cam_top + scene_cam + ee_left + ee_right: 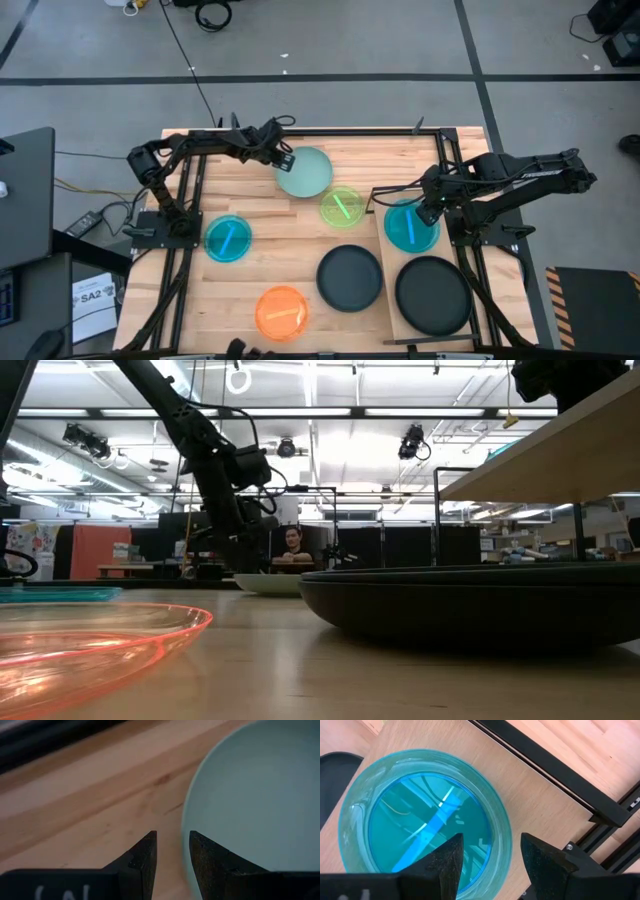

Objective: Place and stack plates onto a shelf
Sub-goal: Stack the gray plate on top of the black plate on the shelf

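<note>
My left gripper (286, 160) (172, 852) is open at the far side of the table. Its fingers stand either side of the pale mint plate's (305, 171) (250, 795) left rim; the plate lies flat on the tabletop. My right gripper (428, 211) (487, 855) is open and points down over a cyan plate (408, 226) (420, 820) that lies on the shelf's (392, 325) far end. One finger is above the plate and one is outside its rim. A black plate (433, 296) lies on the shelf's near end.
On the tabletop lie the lime plate (343, 207), a second cyan plate (228, 239), the orange plate (282, 312) and a second black plate (350, 278). A black frame (300, 131) borders the table. A person (293, 543) sits in the room beyond.
</note>
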